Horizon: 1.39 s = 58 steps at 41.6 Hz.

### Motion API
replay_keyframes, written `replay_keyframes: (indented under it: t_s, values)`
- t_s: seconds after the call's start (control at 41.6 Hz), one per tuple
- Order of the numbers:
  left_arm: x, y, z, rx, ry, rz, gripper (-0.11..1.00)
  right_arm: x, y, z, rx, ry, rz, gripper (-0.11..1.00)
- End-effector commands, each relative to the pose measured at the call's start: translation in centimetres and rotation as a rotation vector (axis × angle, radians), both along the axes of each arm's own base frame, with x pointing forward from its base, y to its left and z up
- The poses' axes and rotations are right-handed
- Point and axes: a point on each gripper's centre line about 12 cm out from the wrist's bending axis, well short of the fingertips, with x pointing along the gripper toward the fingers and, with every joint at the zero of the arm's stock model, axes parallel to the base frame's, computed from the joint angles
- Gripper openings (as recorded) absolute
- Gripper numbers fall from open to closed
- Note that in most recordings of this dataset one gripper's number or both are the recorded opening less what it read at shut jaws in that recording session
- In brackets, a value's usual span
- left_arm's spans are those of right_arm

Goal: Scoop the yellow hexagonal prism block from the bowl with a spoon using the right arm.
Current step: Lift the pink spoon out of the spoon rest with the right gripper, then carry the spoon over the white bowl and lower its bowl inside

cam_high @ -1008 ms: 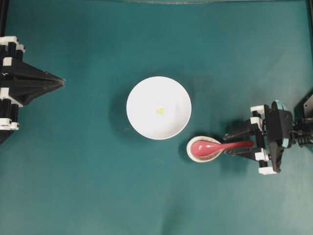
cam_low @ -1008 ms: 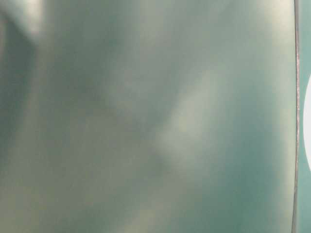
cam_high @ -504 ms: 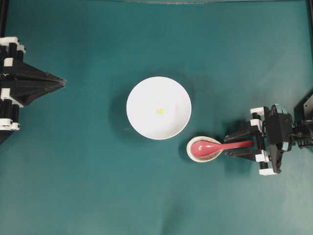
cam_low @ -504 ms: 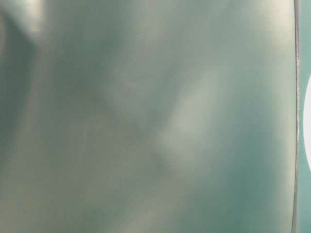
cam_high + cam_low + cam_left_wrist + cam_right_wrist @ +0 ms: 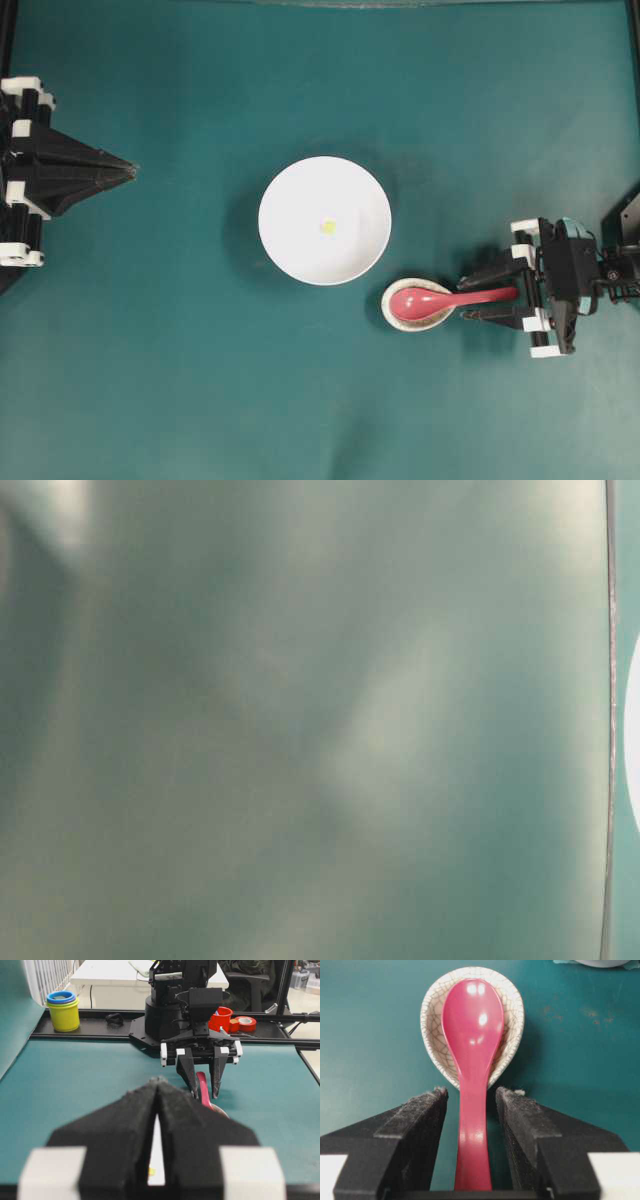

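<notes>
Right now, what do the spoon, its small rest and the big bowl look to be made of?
Spoon: glossy pinkish-red, sharp light highlights; glazed ceramic or hard plastic, cannot tell which.
Rest: beige with a fine web of crackle lines, likely crackle-glazed ceramic.
Bowl: plain smooth white, no pattern; ceramic or melamine, the look leaves it open.

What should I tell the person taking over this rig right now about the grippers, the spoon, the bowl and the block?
Right gripper: open, fingers on either side of the spoon handle, not closed on it yet.
Left gripper: shut, parked at the left edge of the table, away from everything.
Spoon: scoop lying in the spoon rest, just right of and below the bowl in the overhead view.
Yellow block: near the middle of the bowl.
Done: right gripper lined up on the handle.
Left: close on the handle, lift the spoon, scoop the block out.
</notes>
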Motion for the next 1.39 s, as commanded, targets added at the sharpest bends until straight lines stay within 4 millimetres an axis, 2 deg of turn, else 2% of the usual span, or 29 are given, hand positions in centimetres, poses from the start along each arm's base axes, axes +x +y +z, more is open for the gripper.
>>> replay_keyframes:
  t_s: [0.0,0.144,0.216,0.384,0.624,0.792,1.032,1.176,1.369]
  values:
    - [0.3,0.0,0.9,0.002,-0.021,0.001,0.00,0.3,0.2,0.4,0.006,-0.025,0.002,0.52]
    - [0.3,0.1,0.9,0.002,-0.021,0.003,0.00,0.3,0.2,0.4,0.004,-0.025,0.004,0.51]
    - [0.3,0.1,0.9,0.002,-0.023,0.003,0.00,0.2,0.2,0.4,0.004,-0.024,0.004,0.47]
    - [0.3,0.1,0.9,0.002,-0.021,0.003,0.00,0.2,0.2,0.5,0.005,-0.023,0.004,0.23]
    - [0.3,0.1,1.0,0.002,-0.024,0.003,0.00,0.3,0.2,1.6,0.021,-0.063,0.006,0.23]
    - [0.3,0.1,1.2,0.006,-0.029,0.003,0.00,0.3,0.2,3.4,0.019,-0.110,0.019,0.23]
    - [0.3,0.0,1.2,0.007,-0.030,0.001,0.00,1.0,-0.9,7.2,-0.007,-0.162,0.009,0.23]
    - [0.3,0.1,1.2,0.007,-0.030,0.003,0.00,1.7,-2.1,9.6,-0.001,-0.133,-0.022,0.23]
    - [0.4,0.1,1.1,0.005,-0.026,0.003,0.00,2.9,-3.9,13.1,0.029,-0.005,-0.048,0.23]
